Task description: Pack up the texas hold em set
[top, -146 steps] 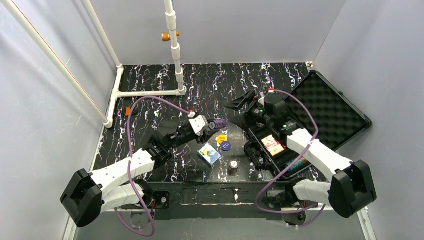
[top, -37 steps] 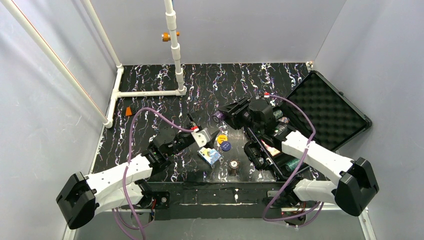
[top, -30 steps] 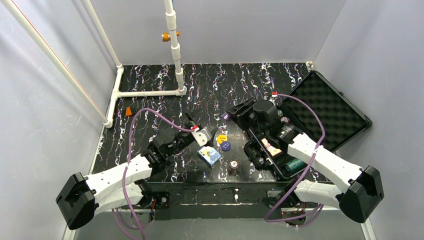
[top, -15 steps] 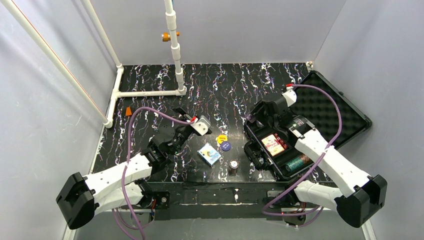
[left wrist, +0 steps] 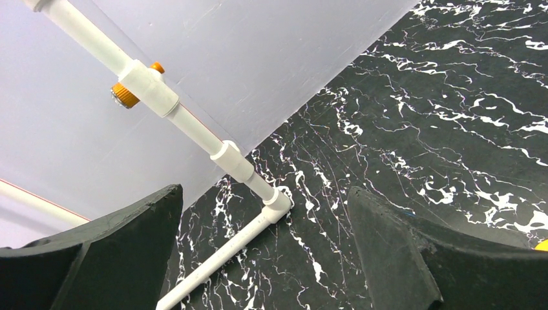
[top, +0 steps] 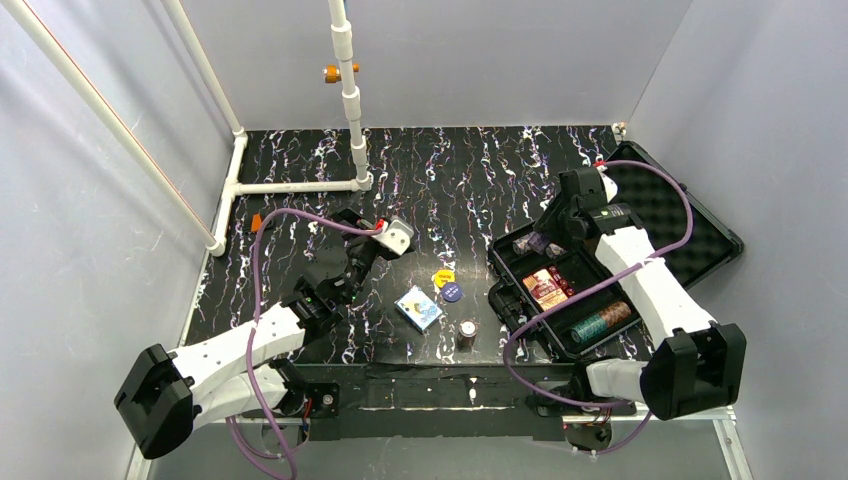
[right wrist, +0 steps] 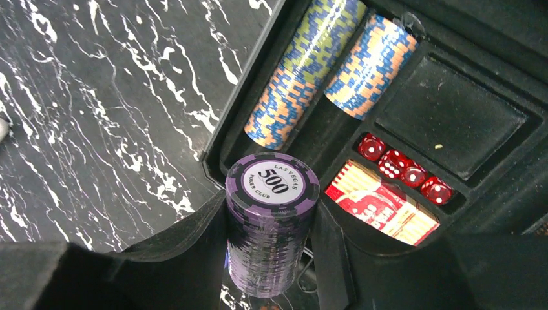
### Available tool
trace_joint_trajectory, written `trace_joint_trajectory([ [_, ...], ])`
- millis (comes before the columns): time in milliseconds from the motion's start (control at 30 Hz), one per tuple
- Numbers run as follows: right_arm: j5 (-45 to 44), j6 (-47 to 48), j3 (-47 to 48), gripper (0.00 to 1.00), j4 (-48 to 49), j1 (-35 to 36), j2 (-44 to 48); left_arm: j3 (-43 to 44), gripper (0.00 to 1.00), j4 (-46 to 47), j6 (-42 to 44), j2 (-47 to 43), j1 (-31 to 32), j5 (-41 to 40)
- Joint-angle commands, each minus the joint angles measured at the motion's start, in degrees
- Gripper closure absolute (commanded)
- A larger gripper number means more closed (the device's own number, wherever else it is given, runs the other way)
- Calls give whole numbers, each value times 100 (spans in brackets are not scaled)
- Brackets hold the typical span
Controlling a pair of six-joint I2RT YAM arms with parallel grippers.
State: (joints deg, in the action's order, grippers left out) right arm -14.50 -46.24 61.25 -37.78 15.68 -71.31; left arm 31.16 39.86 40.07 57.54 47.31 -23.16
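Right wrist: right hand (right wrist: 270,258) grips purple chip stack (right wrist: 274,187) at the case (right wrist: 452,116) edge; left hand (left wrist: 263,200) wide open, empty.

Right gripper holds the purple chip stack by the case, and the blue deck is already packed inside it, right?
Not quite. The blue deck lies out on the table, left of the case, as the top external view shows. The right gripper does hold the purple chip stack by the case.

White PVC pipe frame (top: 300,186) with an orange knob (top: 340,71), small orange piece (top: 256,222) on black, white-veined tabletop (top: 450,170).
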Motion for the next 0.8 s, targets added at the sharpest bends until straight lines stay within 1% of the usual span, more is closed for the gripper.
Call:
trace_joint_trajectory([
  [0, 449, 229, 225, 99, 28, -220, 32, 242, 2, 204, -52, -20, -29, -148],
  [500, 787, 368, 292, 99, -13, -711, -471, 233, 2, 203, -25, 1, -36, -102],
  [633, 1142, 240, 34, 99, 316, -713, -552, 236, 2, 200, -42, -1, -32, -93],
  [767, 1226, 59, -153, 99, 489, -720, -729, 233, 2, 201, -35, -6, -33, -109],
])
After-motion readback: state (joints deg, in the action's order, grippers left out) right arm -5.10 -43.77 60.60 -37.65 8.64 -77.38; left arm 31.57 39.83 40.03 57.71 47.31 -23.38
